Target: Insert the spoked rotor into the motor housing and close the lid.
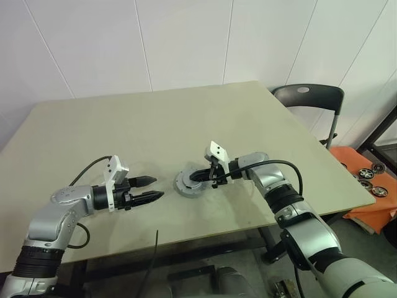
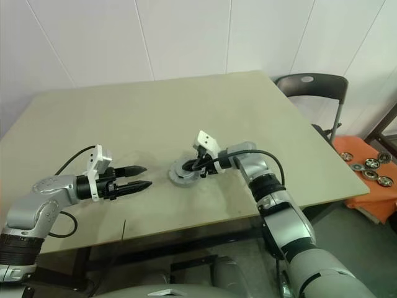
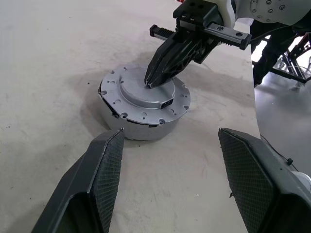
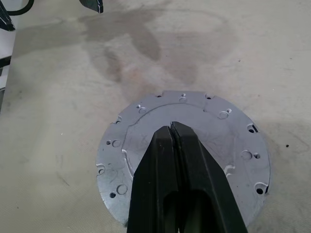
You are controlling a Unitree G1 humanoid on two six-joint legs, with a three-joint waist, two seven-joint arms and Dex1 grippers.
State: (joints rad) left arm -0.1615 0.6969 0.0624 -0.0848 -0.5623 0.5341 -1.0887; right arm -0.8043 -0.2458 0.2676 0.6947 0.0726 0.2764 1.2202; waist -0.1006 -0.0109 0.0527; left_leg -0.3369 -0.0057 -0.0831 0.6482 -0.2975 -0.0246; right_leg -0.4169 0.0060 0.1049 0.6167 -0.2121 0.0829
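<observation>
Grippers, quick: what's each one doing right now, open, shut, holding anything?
Left gripper: open, holding nothing, beside the motor housing.
Right gripper: shut, holding nothing, tips on the lid.

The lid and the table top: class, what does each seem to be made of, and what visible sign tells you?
The lid: likely machined metal, matte silver-grey, with drilled holes round its rim and fine scratches. The table top: a pale beige, dull, faintly speckled surface, perhaps laminate; its core cannot be told.
</observation>
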